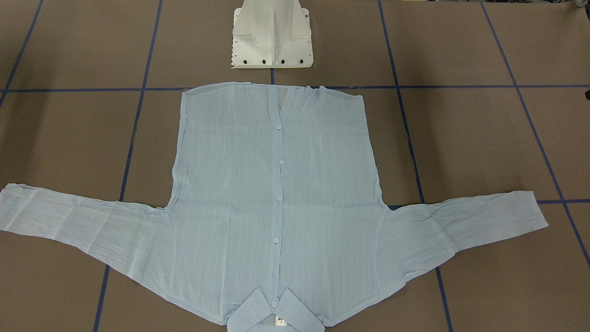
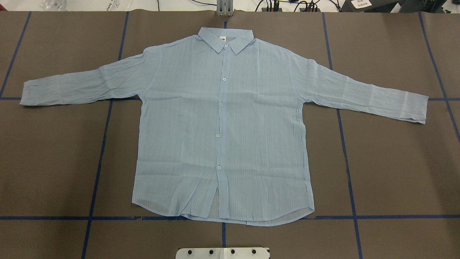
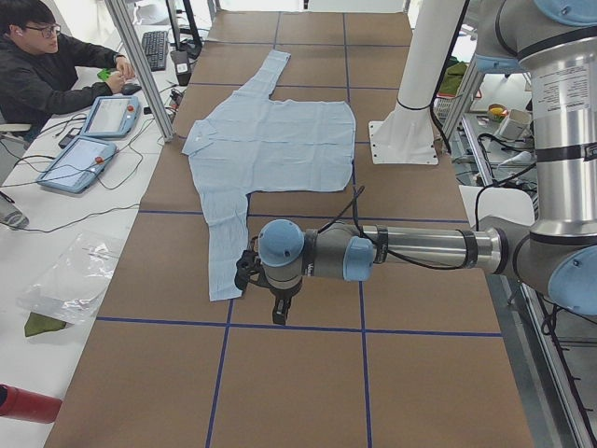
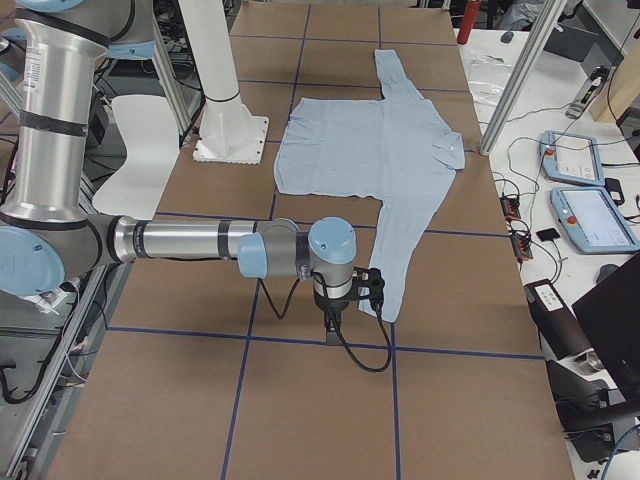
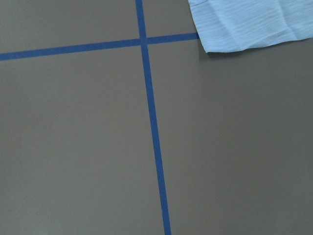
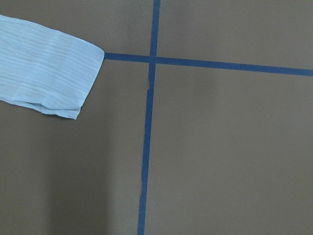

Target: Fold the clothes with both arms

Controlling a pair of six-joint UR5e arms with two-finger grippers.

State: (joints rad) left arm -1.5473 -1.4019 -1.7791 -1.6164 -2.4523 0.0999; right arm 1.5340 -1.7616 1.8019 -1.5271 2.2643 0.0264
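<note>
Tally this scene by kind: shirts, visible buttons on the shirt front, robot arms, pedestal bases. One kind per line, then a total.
Light blue shirt: 1
White buttons: 5
Robot arms: 2, the left arm and the right arm
White pedestal base: 1
Total: 9

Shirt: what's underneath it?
Brown table cover with blue tape lines. The lines run beneath the shirt and are hidden there; anything else under it cannot be seen.
</note>
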